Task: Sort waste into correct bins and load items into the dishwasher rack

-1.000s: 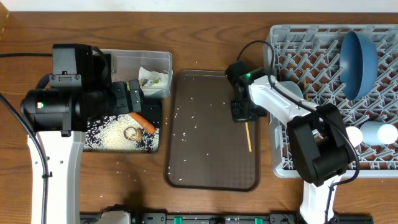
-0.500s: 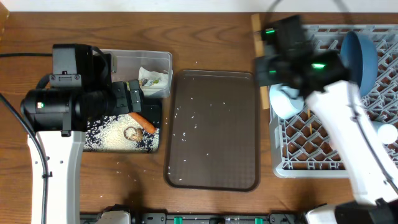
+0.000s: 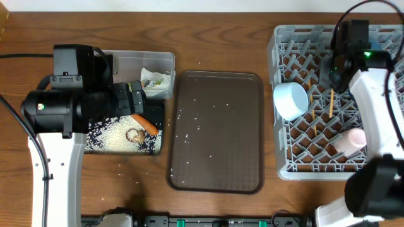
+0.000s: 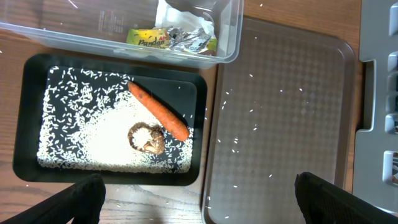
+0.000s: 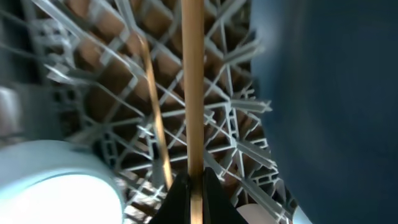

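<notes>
My right gripper point(image 3: 333, 77) point(image 5: 196, 186) is shut on a wooden chopstick point(image 3: 331, 104) point(image 5: 194, 87) over the light-grey dishwasher rack point(image 3: 297, 161). A second chopstick point(image 5: 159, 124) lies in the rack's grid. The light-blue bowl point(image 3: 290, 101), the pink cup point(image 3: 351, 140) and the dark blue dish point(image 5: 329, 93) are in the rack; the blue cup is hidden. My left gripper point(image 3: 139, 94) point(image 4: 199, 205) is open and empty above the black tray point(image 4: 28, 124), which holds rice point(image 4: 87, 134), the carrot point(image 4: 158, 112) and the brown lump point(image 4: 147, 138). The clear tub point(image 4: 74, 31) holds tissue point(image 4: 186, 9) and the wrapper point(image 4: 168, 38).
The brown serving tray point(image 3: 214, 170) lies in the middle with a few scattered rice grains point(image 3: 186, 132) on it. Loose grains lie on the wooden table by the black tray. The right arm covers the rack's right side.
My right arm has lifted a chopstick off the brown tray and carried it right, over the rack. The left arm has not moved.
</notes>
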Robot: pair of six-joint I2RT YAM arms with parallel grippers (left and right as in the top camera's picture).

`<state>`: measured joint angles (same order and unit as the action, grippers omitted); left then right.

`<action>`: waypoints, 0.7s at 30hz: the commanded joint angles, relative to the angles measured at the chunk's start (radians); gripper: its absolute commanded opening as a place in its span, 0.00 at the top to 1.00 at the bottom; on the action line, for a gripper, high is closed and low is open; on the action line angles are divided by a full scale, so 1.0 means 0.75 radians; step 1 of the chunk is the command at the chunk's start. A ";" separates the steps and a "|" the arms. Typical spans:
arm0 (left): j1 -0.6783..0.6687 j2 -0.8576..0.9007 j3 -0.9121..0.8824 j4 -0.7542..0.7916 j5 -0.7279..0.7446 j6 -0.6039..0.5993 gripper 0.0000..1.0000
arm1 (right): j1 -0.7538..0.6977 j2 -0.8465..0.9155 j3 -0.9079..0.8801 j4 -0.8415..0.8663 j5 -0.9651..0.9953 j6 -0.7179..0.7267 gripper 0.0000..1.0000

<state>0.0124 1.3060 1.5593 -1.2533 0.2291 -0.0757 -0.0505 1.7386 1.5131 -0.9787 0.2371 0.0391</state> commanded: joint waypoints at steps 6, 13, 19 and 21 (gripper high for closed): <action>0.007 0.002 0.012 -0.004 -0.013 -0.006 0.02 | 0.025 -0.042 0.030 -0.016 0.011 -0.012 0.50; 0.007 0.002 0.012 -0.004 -0.013 -0.006 0.02 | 0.189 -0.324 0.082 -0.069 -0.534 0.002 0.37; 0.007 0.002 0.012 -0.004 -0.013 -0.006 0.02 | 0.416 -0.532 0.082 -0.042 -0.757 0.002 0.01; 0.007 0.002 0.012 -0.004 -0.013 -0.006 0.02 | 0.480 -0.575 0.082 -0.042 -0.756 0.002 0.01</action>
<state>0.0124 1.3060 1.5593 -1.2537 0.2291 -0.0753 0.2531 1.3426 1.5635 -1.0058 -0.2337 0.0376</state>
